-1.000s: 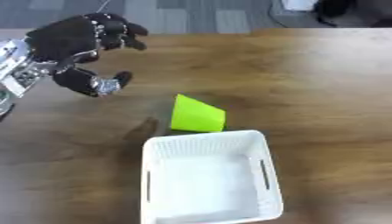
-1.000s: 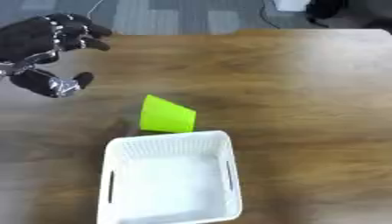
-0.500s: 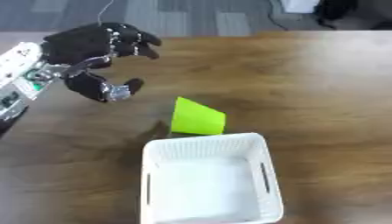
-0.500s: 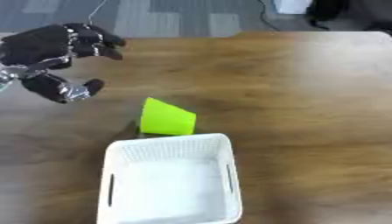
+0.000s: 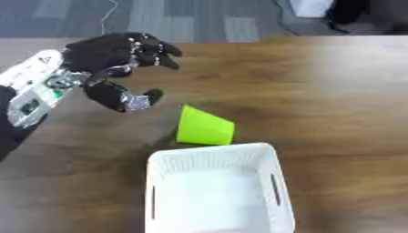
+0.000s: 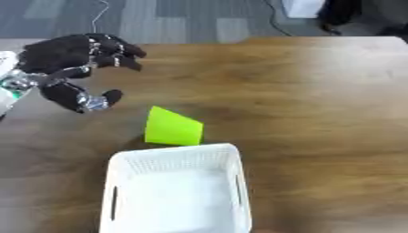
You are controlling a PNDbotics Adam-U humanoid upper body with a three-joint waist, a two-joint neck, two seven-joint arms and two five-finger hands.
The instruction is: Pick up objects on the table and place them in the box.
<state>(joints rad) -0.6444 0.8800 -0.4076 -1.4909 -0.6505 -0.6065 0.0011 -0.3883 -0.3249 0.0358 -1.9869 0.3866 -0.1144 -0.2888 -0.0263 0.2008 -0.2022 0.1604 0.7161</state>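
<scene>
Left hand (image 5: 111, 61): spread wide, empty, thumb apart from fingers, poised above surface (image 5: 318, 91) up-left of cup, likely shaped to close round it
Cup (image 5: 203, 127): green, lying on its side, just beyond box (image 5: 215, 193)
Box: white, empty, nearest

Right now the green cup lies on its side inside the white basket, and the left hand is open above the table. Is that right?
Not quite. The cup lies on its side on the table, just beyond the basket, as the left eye view shows. The left hand is open above the table.
</scene>
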